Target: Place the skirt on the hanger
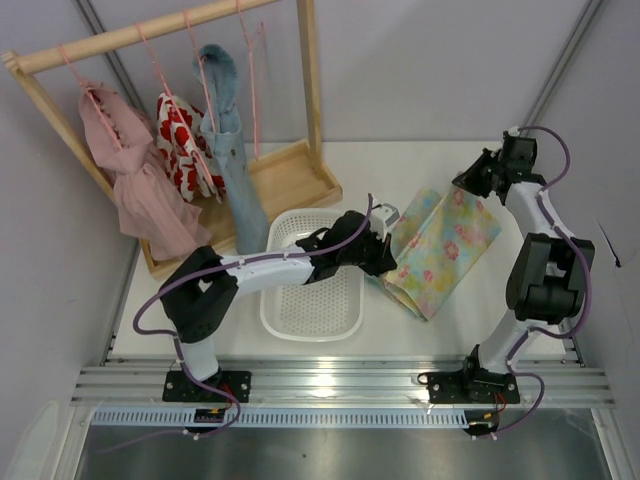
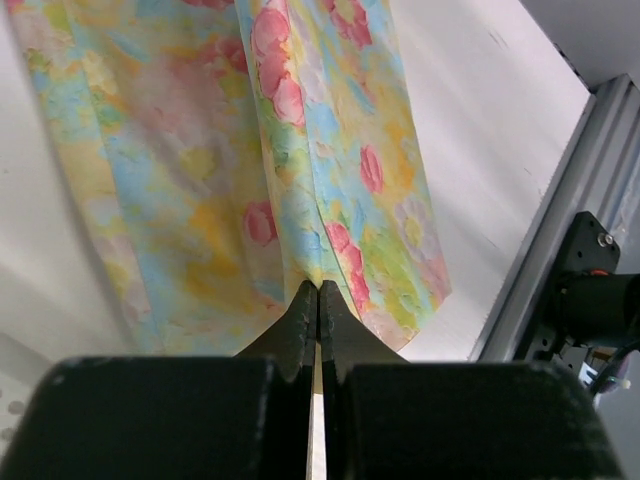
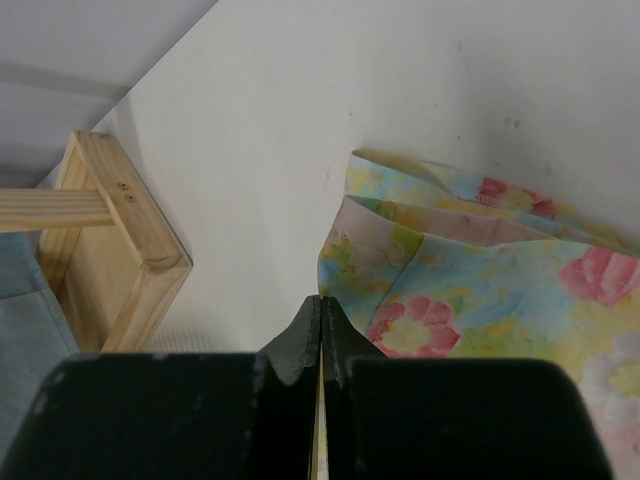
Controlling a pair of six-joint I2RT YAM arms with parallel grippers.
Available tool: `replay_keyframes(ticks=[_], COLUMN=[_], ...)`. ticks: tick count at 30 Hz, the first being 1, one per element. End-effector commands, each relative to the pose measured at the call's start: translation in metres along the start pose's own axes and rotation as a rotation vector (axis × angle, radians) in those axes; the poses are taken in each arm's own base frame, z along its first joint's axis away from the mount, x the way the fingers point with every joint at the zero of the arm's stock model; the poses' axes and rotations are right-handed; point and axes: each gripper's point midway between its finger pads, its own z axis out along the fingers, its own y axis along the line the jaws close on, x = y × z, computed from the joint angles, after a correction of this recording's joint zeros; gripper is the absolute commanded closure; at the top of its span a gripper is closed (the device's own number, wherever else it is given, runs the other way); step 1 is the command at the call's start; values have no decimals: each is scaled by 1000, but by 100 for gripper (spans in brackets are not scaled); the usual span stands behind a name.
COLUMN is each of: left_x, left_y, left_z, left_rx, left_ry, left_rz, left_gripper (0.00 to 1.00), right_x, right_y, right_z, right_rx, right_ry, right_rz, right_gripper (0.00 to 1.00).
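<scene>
Pale yellow-and-turquoise cloth skirt with pink flowers (image 1: 440,250) is partly lifted off white table (image 1: 400,165), just right of white plastic basket (image 1: 300,305). Your left gripper (image 1: 385,263): jaws pressed together, tips at skirt's near-left edge; cloth caught or not, you cannot tell. Your right gripper (image 1: 460,186): jaws together, tips pinching skirt's far corner. Thin pink wire hanger (image 1: 252,110) hangs on wooden rack bar (image 1: 150,30), well apart from skirt.
</scene>
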Motion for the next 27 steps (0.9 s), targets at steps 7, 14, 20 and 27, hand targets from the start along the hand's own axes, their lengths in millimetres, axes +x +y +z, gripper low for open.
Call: replay_keyframes(ticks=[7,14,20,27], left_x=[-2,0,-1,-1], left_y=[28,44,57,75], left_z=[5,11,14,14], left_rx=[-63,-96,-145,-201], left_ry=[10,18,22,24], left_rz=[-33,-57,-69,-93], left_gripper=[100,100,100,98], right_x=[-32,-28,-24,-12], right_y=[32,42,57,59], right_z=[41,67,94,123], right_rx=[-72,-109,-143,-145], right_ry=[-76,-47,-20,21], right_rz=[-91,-120,-169,-182], right_gripper=[100,100,100,100])
